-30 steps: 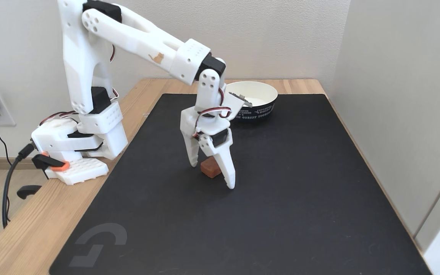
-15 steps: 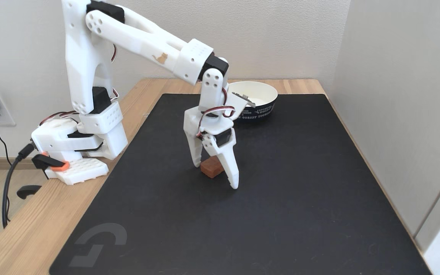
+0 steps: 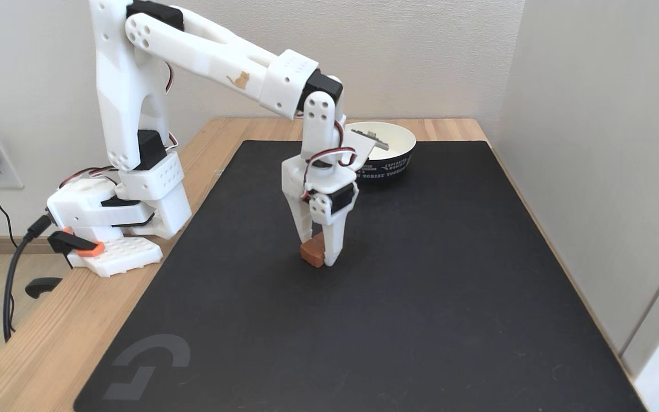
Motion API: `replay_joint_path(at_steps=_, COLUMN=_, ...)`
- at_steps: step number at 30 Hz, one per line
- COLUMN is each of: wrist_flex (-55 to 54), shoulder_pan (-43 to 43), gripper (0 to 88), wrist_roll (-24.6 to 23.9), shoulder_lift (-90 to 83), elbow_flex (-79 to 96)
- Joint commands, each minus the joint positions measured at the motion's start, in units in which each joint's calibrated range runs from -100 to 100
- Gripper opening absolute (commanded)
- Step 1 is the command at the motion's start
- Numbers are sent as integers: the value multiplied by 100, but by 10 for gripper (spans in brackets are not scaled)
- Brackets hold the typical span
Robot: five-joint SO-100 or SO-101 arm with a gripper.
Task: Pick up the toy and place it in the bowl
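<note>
White arm reaches from base at mat's left edge, upper link angled down-right, wrist bent so gripper (image 3: 319,256) points straight down. Fingers clamped on toy (image 3: 310,252), reddish-brown block, at or just above black mat (image 3: 449,286), near mat centre. Bowl (image 3: 389,150) at mat's far edge, behind wrist, well apart from toy.

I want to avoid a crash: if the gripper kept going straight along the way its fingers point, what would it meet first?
The gripper points almost straight down and is closed on the toy, so it would press straight into the black mat, which seems to lie right under the toy.
</note>
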Motion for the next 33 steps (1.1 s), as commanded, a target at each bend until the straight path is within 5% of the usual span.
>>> replay_joint_path(at_steps=1, wrist_flex=9, shoulder_pan=-56, gripper=23, wrist_roll=-7, shoulder_lift=-2, elbow_flex=-15)
replay_joint_path(at_steps=8, wrist_flex=-16, shoulder_pan=-524, gripper=22, wrist_roll=40, shoulder_lift=-669, elbow_flex=-1574)
replay_joint_path(at_steps=14, wrist_flex=-1134, shoulder_pan=-1737, gripper=22, wrist_roll=-12, shoulder_lift=-1870, elbow_flex=-1907)
replay_joint_path(at_steps=23, wrist_flex=-3590, shoulder_pan=-3536, gripper=24, wrist_roll=-80, shoulder_lift=-2570, elbow_flex=571)
replay_joint_path(at_steps=33, wrist_flex=-5232, shoulder_pan=-3728, gripper=59, wrist_roll=-273, shoulder_lift=-2587, elbow_flex=2653)
